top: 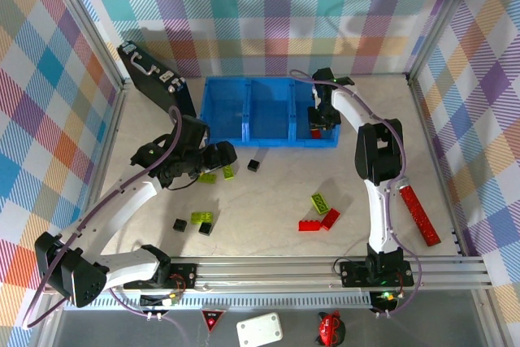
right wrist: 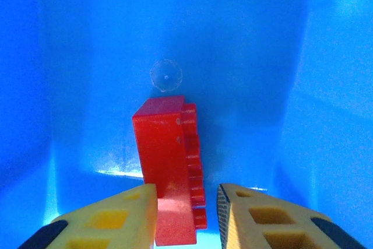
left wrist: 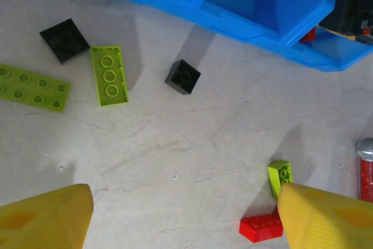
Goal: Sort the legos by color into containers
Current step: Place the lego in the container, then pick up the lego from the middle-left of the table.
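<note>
My right gripper (right wrist: 185, 195) is down inside the right-hand container of the blue tray (top: 268, 142). A red lego (right wrist: 168, 155) lies on its side between its fingers. The left pad touches it, while a thin gap separates its studs from the right pad, so the jaws are slightly open. My left gripper (left wrist: 186, 220) hovers open and holding nothing over the table in front of the tray. Ahead of it lie two lime legos (left wrist: 109, 75) (left wrist: 32, 87) and two black ones (left wrist: 64, 40) (left wrist: 183, 77). A lime lego (left wrist: 280, 176) and a red one (left wrist: 262, 225) lie by its right finger.
A black case (top: 154, 75) leans at the tray's left end. More loose legos lie nearer the front, lime (top: 200, 218) and black (top: 179, 223) on the left, red (top: 309, 225) in the middle. A long red piece (top: 419, 214) lies at the right.
</note>
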Robot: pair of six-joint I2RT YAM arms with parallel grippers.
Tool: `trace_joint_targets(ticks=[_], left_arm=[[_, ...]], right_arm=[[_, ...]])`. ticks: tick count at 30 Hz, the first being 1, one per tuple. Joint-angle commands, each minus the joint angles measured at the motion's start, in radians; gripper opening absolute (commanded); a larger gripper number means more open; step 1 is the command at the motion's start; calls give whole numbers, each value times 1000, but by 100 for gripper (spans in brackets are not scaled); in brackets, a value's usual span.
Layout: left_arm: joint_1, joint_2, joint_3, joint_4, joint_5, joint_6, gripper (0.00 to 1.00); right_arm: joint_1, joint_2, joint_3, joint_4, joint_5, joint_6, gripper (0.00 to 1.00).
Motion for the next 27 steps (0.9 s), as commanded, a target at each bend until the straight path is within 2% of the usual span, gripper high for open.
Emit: trace_joint_targets(ticks=[1, 12, 27], left_arm=[[9, 3, -15, -24, -27, 30, 82], [9, 101, 22, -61, -91, 133, 80], [25, 292, 100, -94, -200, 195, 76]], right_arm=[[-2, -85, 18, -32, -37, 7, 34], [0, -264, -90, 1, -177, 49, 36], [0, -618, -486, 125, -295, 120, 37]])
